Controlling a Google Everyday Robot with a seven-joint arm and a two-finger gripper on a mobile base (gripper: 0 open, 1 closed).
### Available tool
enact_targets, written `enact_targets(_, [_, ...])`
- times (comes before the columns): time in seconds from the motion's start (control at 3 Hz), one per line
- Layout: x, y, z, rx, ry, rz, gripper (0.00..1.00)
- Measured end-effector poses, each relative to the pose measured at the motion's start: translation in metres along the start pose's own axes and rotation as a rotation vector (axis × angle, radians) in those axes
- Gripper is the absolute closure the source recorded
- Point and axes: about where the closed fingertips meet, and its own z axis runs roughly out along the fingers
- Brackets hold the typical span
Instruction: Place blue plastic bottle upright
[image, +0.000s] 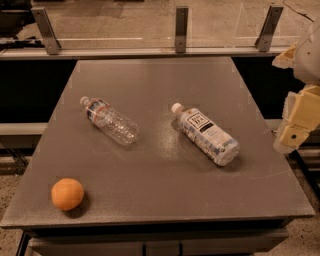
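Gripper (291, 136) rt of table (165, 192); orange (67, 194) front-left.

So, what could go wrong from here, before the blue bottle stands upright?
1. The blue plastic bottle lies on its side; a poor touch may roll it toward the right edge of the table.
2. The clear ribbed bottle also lies on its side, to the left; it might be grasped by mistake.
3. The end effector is beyond the table's right edge; coming in low may push the bottle.
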Motion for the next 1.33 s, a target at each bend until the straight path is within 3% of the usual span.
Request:
enact_targets(0.33, [0.0, 0.0, 0.002, -0.003, 0.001, 0.006, 0.0])
enact_targets(0.67, [-0.007, -0.007, 0.032, -0.047, 0.023, 0.097, 0.0])
enact_targets(1.0, [-0.043, -0.018, 0.086, -0.089, 0.036, 0.164, 0.0])
enact_targets(1.33, [-0.084, -0.025, 0.128, -0.087, 0.068, 0.169, 0.0])
